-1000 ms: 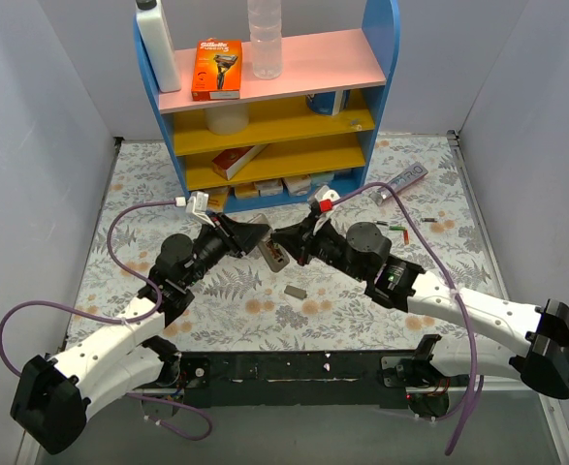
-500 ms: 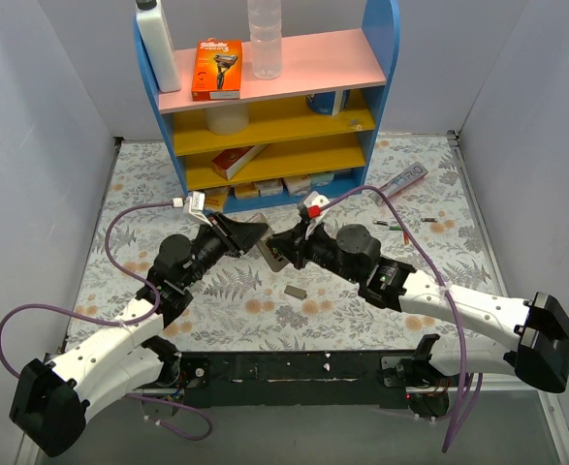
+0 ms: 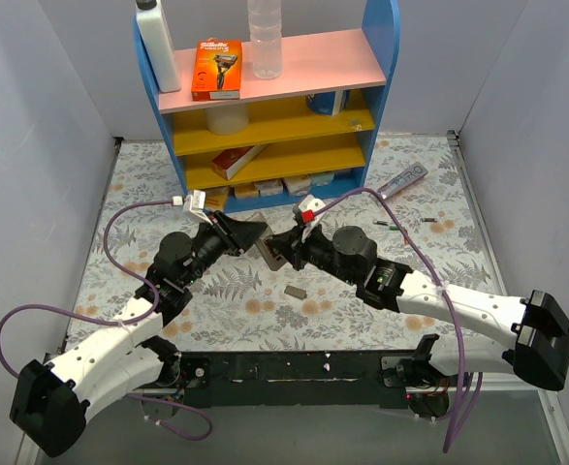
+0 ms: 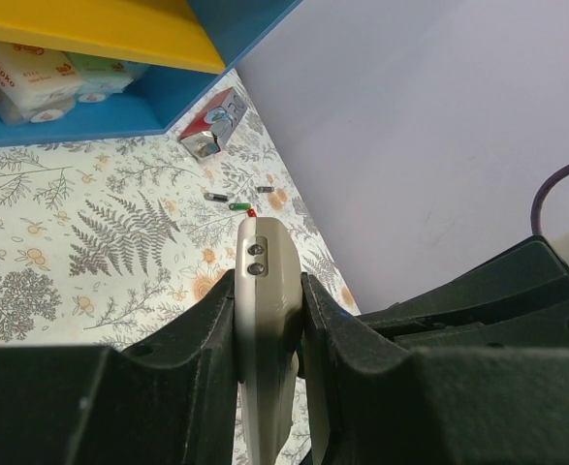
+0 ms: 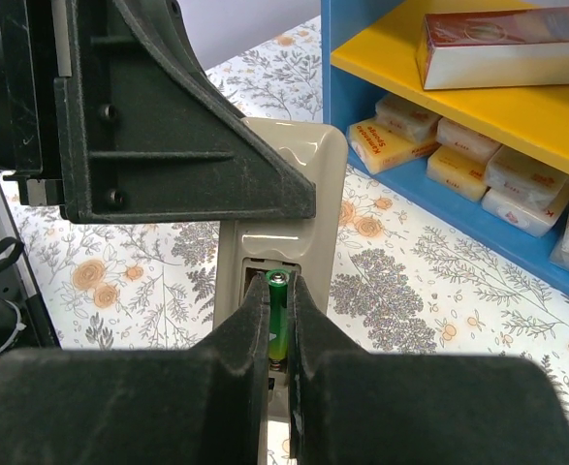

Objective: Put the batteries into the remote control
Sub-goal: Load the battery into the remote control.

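Note:
The remote control (image 3: 271, 256) is held off the table, back side toward my right arm, with my left gripper (image 3: 255, 235) shut on its edges. In the left wrist view the remote control (image 4: 263, 262) stands edge-on between the fingers of the left gripper (image 4: 268, 291). My right gripper (image 5: 280, 291) is shut on a green battery (image 5: 278, 308), whose tip sits at the open compartment of the remote control (image 5: 299, 184). In the top view the right gripper (image 3: 284, 248) meets the remote. Loose batteries (image 3: 393, 227) lie on the cloth at the right; from the left wrist they show as small batteries (image 4: 237, 205).
A small grey cover piece (image 3: 295, 289) lies on the floral cloth below the grippers. A blue shelf (image 3: 386, 58) with yellow boards and boxes stands at the back. A silver-purple box (image 3: 405, 179) lies to its right. Grey walls close both sides.
My right arm has moved slightly down with the green battery, keeping it at the remote's back. The left gripper has held the remote almost still.

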